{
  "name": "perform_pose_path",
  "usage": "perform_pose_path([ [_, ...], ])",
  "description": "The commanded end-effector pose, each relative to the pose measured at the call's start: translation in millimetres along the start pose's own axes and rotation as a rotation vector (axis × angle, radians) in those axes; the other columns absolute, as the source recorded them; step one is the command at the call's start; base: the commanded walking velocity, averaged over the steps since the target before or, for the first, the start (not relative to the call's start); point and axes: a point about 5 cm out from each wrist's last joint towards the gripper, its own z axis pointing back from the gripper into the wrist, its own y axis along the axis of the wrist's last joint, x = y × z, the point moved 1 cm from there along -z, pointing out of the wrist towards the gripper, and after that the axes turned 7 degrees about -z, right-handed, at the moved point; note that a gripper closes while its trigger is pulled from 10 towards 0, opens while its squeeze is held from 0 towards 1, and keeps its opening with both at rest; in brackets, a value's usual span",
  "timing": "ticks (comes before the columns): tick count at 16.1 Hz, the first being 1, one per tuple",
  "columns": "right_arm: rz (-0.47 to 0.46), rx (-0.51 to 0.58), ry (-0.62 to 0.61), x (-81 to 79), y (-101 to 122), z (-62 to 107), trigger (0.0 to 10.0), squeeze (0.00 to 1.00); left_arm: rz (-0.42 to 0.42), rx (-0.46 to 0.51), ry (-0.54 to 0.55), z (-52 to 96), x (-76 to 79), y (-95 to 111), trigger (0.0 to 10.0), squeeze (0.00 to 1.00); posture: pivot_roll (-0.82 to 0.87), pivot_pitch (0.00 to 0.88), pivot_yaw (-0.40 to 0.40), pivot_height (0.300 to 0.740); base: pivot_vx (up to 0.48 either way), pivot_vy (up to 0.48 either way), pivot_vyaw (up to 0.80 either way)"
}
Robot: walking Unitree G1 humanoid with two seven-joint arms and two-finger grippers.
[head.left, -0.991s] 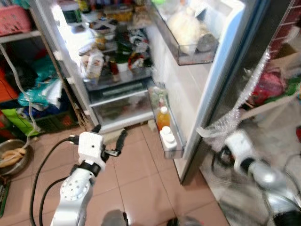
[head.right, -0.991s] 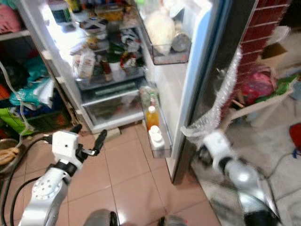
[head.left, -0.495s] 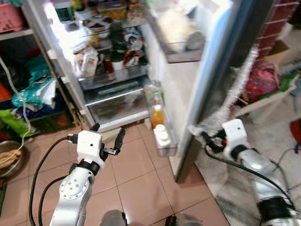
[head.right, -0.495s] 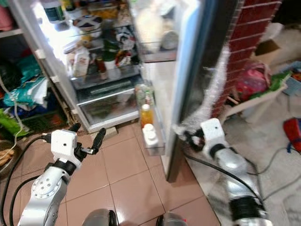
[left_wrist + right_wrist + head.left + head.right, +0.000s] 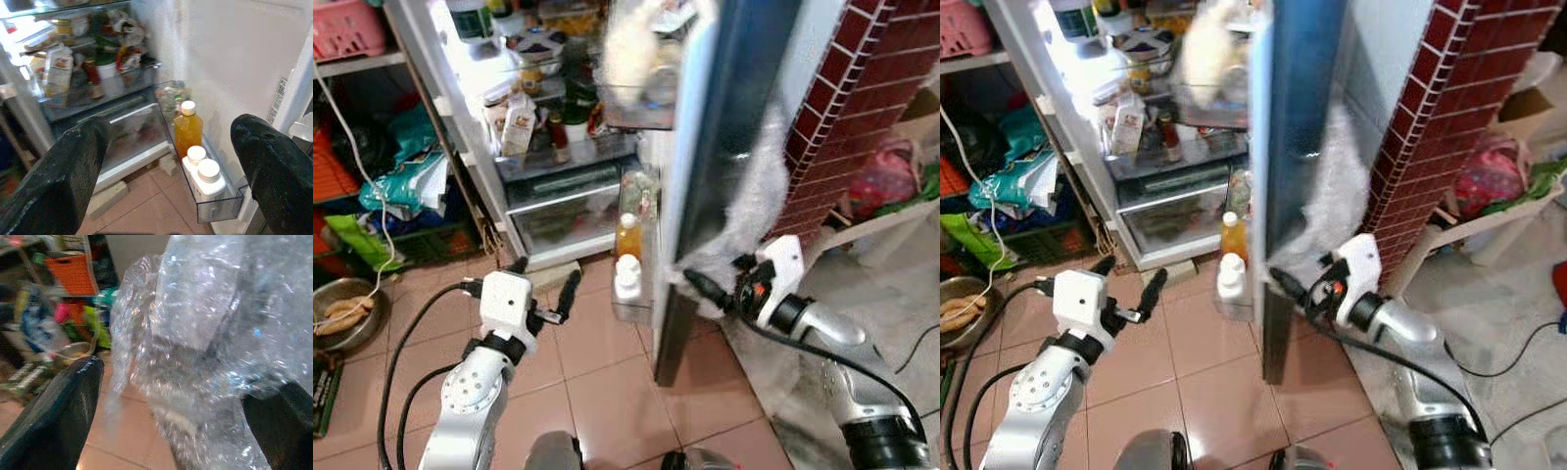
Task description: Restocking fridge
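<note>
The fridge (image 5: pixel 548 117) stands open and lit, its shelves packed with food. Its door (image 5: pixel 724 147) is swung partway in, edge-on to me. The door's bottom shelf holds an orange juice bottle (image 5: pixel 626 235) and two white-capped bottles (image 5: pixel 626 277). My right gripper (image 5: pixel 720 279) is open against the door's outer lower edge, with hanging bubble wrap (image 5: pixel 195 333) between its fingers. My left gripper (image 5: pixel 545 277) hovers open and empty low above the floor before the fridge, facing the orange juice bottle (image 5: pixel 188 128) on the door shelf.
A metal bowl (image 5: pixel 342 308) sits on the tile floor at far left, beside green bags (image 5: pixel 401 186) and shelving holding a pink basket (image 5: pixel 347 24). A red brick wall (image 5: pixel 862 88) rises right of the door. Cables trail from both arms.
The fridge door has swung from wide open to nearly edge-on. My right gripper has moved left with the door's outer edge. The left gripper has stayed about where it was.
</note>
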Motion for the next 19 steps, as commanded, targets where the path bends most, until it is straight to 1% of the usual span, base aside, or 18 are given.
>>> perform_pose_path([
  [1, 0.003, 0.029, 0.062, -7.6, 9.3, -1.5, 10.0, 0.0, 0.002, -0.013, 0.022, -0.2, -4.4, -2.1, 10.0, 0.0, 0.07, 0.048, 0.024, 0.74, 0.0, 0.0, 0.63],
  [2, 0.021, 0.036, 0.065, -9.0, 10.7, -1.7, 10.0, 0.0, 0.004, -0.012, 0.021, -0.3, -4.6, -2.1, 10.0, 0.0, 0.07, 0.048, 0.024, 0.74, 0.0, 0.0, 0.8],
  [3, 0.04, 0.04, 0.081, -13.7, 11.6, -1.8, 10.0, 0.0, 0.002, -0.011, 0.018, -0.5, -4.3, -1.8, 10.0, 0.0, 0.07, 0.049, 0.023, 0.74, 0.0, 0.0, 0.8],
  [5, 0.01, 0.004, 0.105, -21.3, 1.9, -2.2, 10.0, 0.0, 0.0, -0.01, 0.017, -0.7, -3.4, -1.2, 10.0, 0.0, 0.08, 0.051, 0.021, 0.74, 0.0, 0.0, 0.8],
  [7, 0.032, -0.05, 0.057, -12.3, -13.4, 2.7, 10.0, 0.0, -0.002, -0.008, 0.019, -0.2, -2.6, -0.7, 10.0, 0.0, 0.08, 0.055, 0.018, 0.74, 0.0, 0.0, 0.8],
  [8, 0.058, -0.057, 0.026, -7.7, -14.9, 3.5, 10.0, 0.0, -0.003, -0.008, 0.02, -0.1, -2.5, -0.7, 10.0, 0.0, 0.08, 0.056, 0.016, 0.74, 0.0, 0.0, 0.8],
  [10, 0.107, -0.002, -0.15, 10.0, -7.0, -0.1, 10.0, 0.0, 0.001, -0.017, 0.029, -0.6, -3.7, -2.1, 10.0, 0.0, 0.07, 0.058, 0.016, 0.74, 0.0, 0.0, 0.0],
  [11, 0.138, 0.042, -0.312, 23.6, 0.0, -0.7, 10.0, 0.0, 0.0, -0.03, 0.04, -1.4, -5.2, -3.9, 10.0, 0.0, 0.07, 0.059, 0.014, 0.74, 0.0, 0.0, 0.0],
  [13, 0.13, 0.095, -0.449, 32.3, 5.3, 1.5, 10.0, 0.0, 0.001, -0.037, 0.051, -2.5, -6.9, -5.0, 10.0, 0.0, 0.07, 0.062, 0.014, 0.74, 0.0, 0.0, 0.0],
  [14, 0.086, 0.143, -0.524, 32.9, 5.0, 2.2, 10.0, 0.0, 0.001, -0.036, 0.057, -3.5, -7.7, -4.4, 10.0, 0.0, 0.07, 0.064, 0.016, 0.74, 0.0, 0.0, 0.0],
  [15, 0.072, 0.161, -0.56, 32.2, 3.7, 1.4, 10.0, 0.0, 0.001, -0.035, 0.06, -3.8, -7.8, -4.0, 10.0, 0.0, 0.07, 0.066, 0.016, 0.74, 0.0, 0.0, 0.0],
  [17, -0.009, 0.202, -0.64, 30.0, 1.3, -2.7, 10.0, 0.0, 0.011, -0.042, 0.068, -5.1, -8.5, -4.6, 10.0, 0.0, 0.07, 0.072, 0.022, 0.74, 0.0, 0.0, 0.0],
  [18, -0.045, 0.221, -0.617, 23.7, 2.5, -11.3, 10.0, 0.0, 0.011, -0.044, 0.066, -6.0, -8.1, -4.7, 10.0, 0.0, 0.07, 0.076, 0.025, 0.74, 0.0, 0.0, 0.0],
  [19, -0.047, 0.227, -0.605, 21.3, 3.6, -13.8, 10.0, 0.0, 0.011, -0.044, 0.065, -6.2, -7.9, -4.7, 10.0, 0.0, 0.07, 0.076, 0.025, 0.74, 0.0, 0.0, 0.0],
])
